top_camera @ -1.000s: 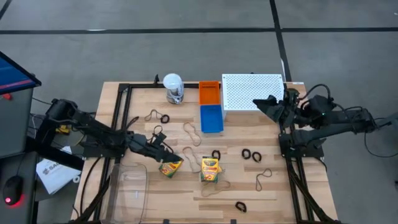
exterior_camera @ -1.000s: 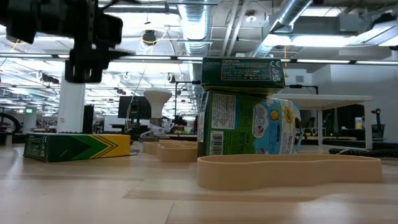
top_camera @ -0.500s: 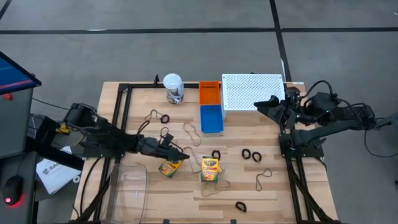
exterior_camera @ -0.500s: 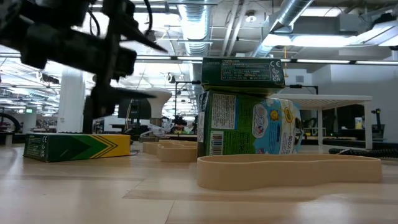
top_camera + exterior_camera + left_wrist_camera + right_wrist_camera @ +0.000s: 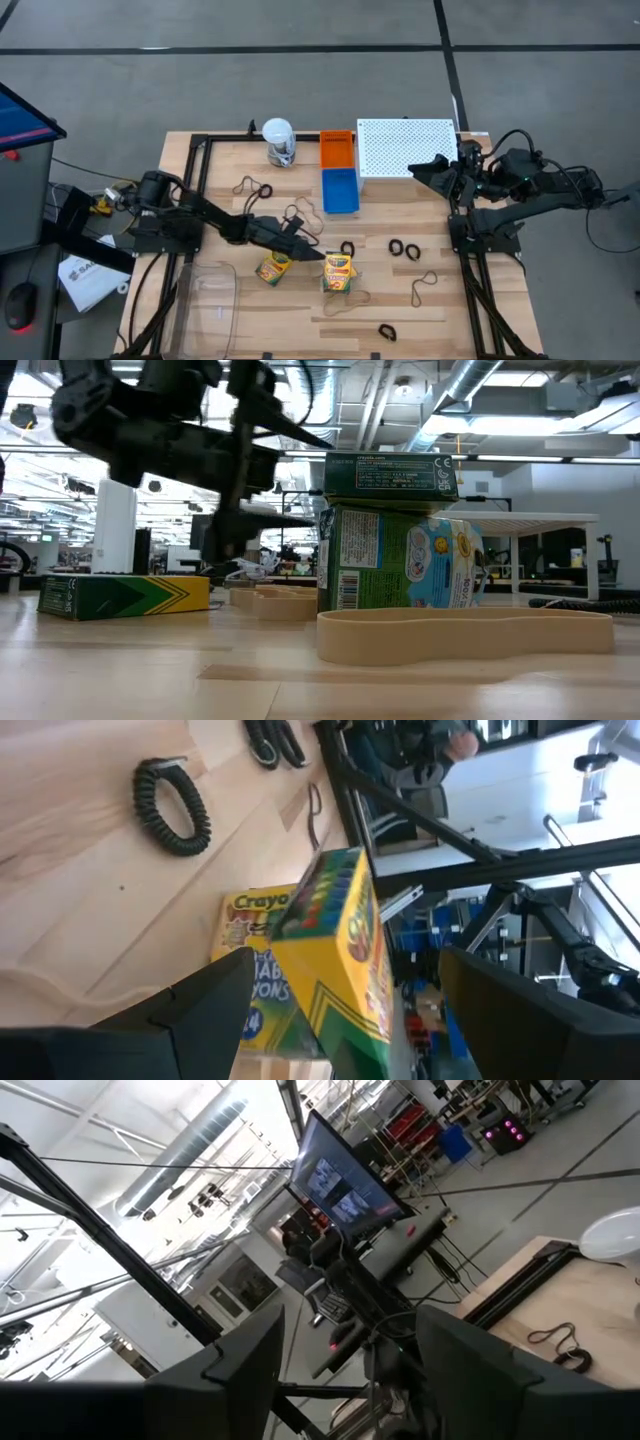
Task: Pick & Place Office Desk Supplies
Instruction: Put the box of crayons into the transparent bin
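Over table [image 5: 420,310], left gripper [image 5: 318,254] outstretched, open

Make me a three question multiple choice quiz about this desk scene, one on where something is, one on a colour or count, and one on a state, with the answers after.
1. Where is the white-lidded jar?
A. at the far edge of the table, left of the orange bin
B. inside the blue bin
C. on the white perforated shelf

2. How many crayon boxes are on the table?
A. one
B. three
C. four

3. How do the jaws of the left gripper stand?
A. clamped on a rubber band
B. open, holding nothing
C. shut on the jar

Answers:
1 A, the high view shows the jar beside the orange bin at the far edge.
2 B, one crayon box lies tilted and two more crayon boxes sit stacked right of it.
3 B, the left wrist view shows both jaws apart with the box ahead of them, ungripped.
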Controlling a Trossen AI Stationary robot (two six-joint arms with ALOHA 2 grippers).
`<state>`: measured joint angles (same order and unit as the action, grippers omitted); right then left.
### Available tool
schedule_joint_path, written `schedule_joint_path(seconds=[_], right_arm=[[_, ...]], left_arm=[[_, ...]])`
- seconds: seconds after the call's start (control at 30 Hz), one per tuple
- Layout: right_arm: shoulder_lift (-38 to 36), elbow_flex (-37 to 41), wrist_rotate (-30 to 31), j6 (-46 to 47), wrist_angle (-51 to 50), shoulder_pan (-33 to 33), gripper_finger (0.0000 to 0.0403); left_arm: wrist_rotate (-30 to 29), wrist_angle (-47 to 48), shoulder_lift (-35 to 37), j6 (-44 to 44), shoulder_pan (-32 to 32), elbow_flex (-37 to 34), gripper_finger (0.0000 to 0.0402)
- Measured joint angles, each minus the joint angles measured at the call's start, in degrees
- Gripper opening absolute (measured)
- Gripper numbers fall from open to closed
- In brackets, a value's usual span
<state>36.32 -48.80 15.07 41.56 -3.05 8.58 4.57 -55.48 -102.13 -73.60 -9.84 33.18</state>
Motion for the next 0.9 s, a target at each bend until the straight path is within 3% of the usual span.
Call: schedule_joint_path(seconds=[0.33, 0.9], right_arm=[[0.0, 0.0, -0.26, 1.55, -1.1, 0.04, 0.0223], [-3.04, 0.0, -0.39, 1.57, -4.73, 0.02, 0.0223]], left_arm=[[-0.03, -0.02, -4.62, -1.9, -0.04, 2.28, 0.031], [-0.17, 0.41, -4.65, -0.2, 0.17, 4.82, 0.031]])
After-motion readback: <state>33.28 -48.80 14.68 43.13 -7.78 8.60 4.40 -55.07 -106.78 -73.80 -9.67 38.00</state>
